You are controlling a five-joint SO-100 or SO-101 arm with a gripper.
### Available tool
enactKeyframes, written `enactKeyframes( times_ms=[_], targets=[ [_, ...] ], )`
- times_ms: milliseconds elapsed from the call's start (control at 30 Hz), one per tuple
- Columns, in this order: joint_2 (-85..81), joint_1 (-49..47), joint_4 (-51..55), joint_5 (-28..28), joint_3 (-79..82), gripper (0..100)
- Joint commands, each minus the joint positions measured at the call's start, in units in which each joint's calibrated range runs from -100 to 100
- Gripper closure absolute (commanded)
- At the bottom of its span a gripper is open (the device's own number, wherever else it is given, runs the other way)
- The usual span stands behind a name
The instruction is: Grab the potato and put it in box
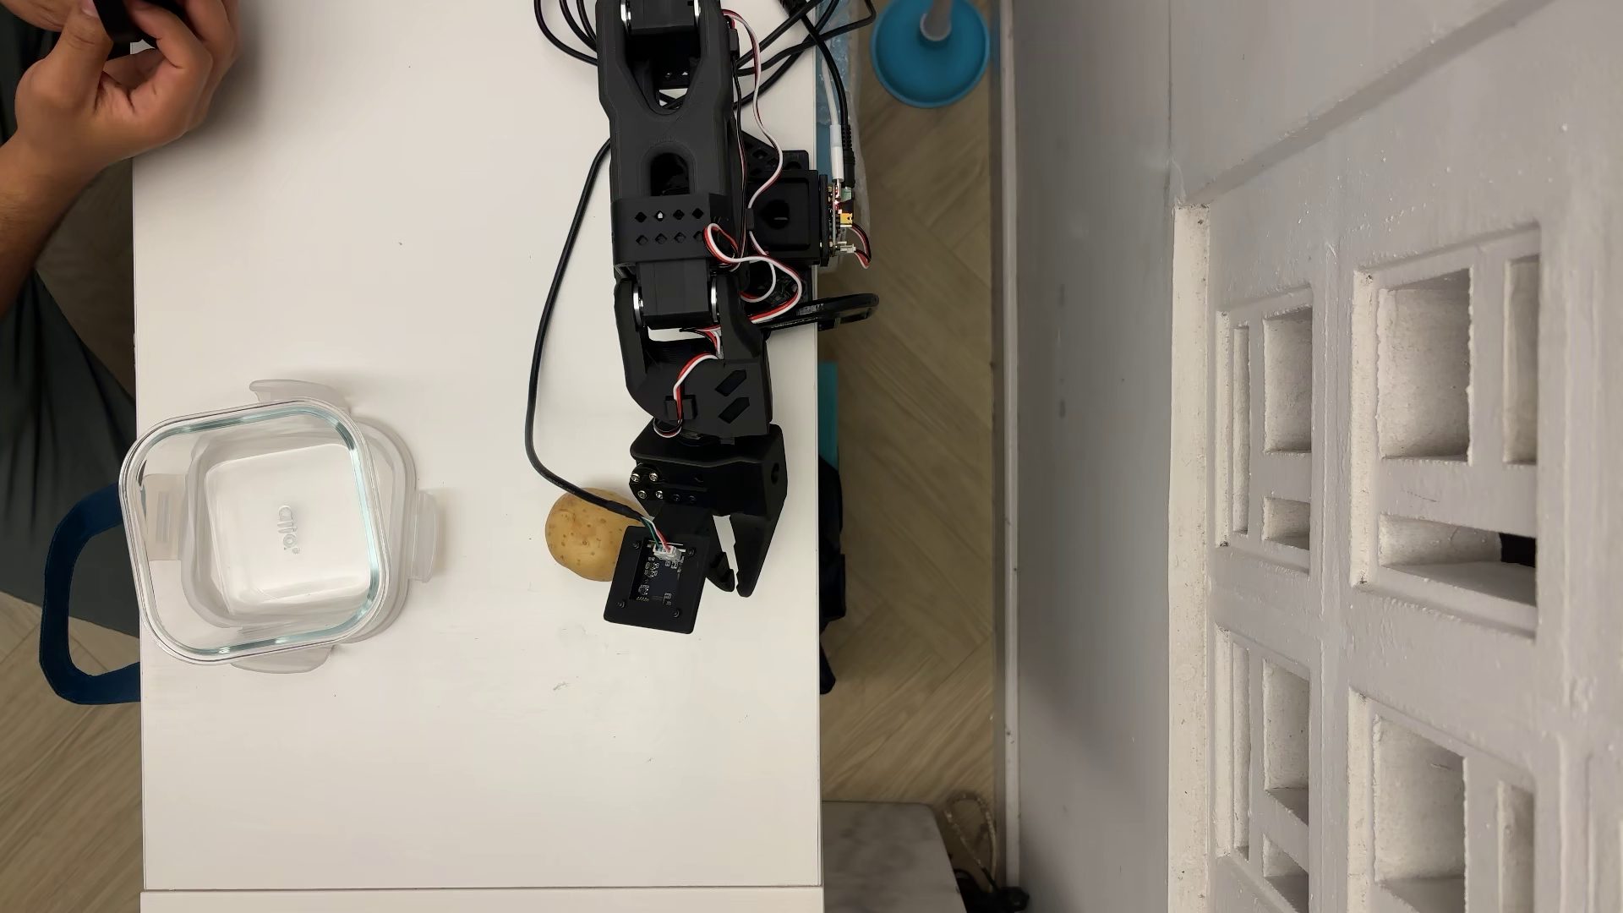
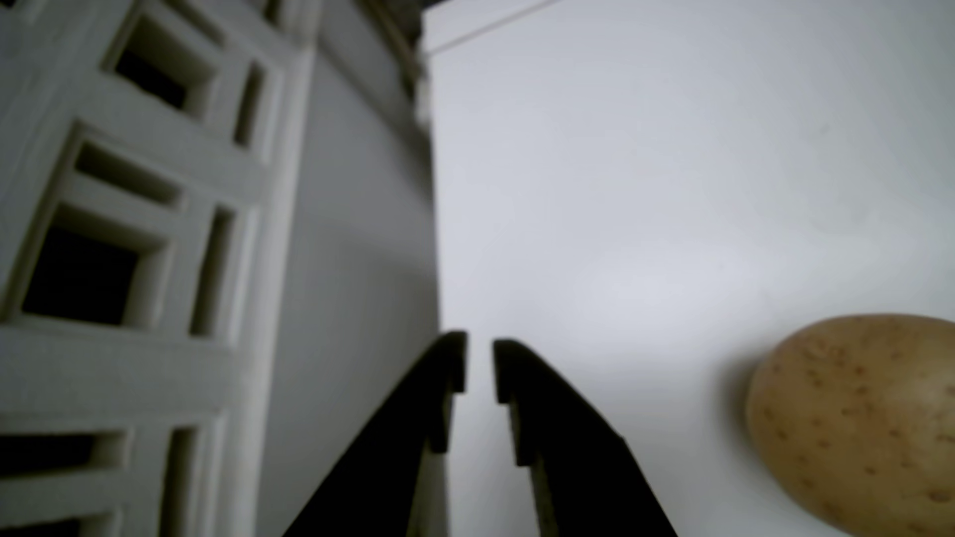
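white table [image 1: 474,746], lattice wall [image 1: 1405,527], wood floor [image 1: 905,720]

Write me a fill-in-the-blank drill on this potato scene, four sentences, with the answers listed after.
1. The potato lies on the white ____, not in the box.
2. Inside, the box is ____.
3. In the wrist view the tool holds nothing, and the potato sits to its ____.
4. In the overhead view the box sits to the ____ of the potato.

Missing words: table; empty; right; left
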Motion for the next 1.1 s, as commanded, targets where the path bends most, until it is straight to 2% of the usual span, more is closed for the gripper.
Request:
enactKeyframes(
  times_ms=[0,233,433,1067],
  targets=[
    [-0.4,-0.6,0.4,0.3,0.0,97],
    [-0.5,-0.6,2.4,0.6,0.0,97],
    [-0.1,-0.6,3.1,9.2,0.0,97],
    [-0.2,-0.6,5.3,9.6,0.0,97]
  ],
)
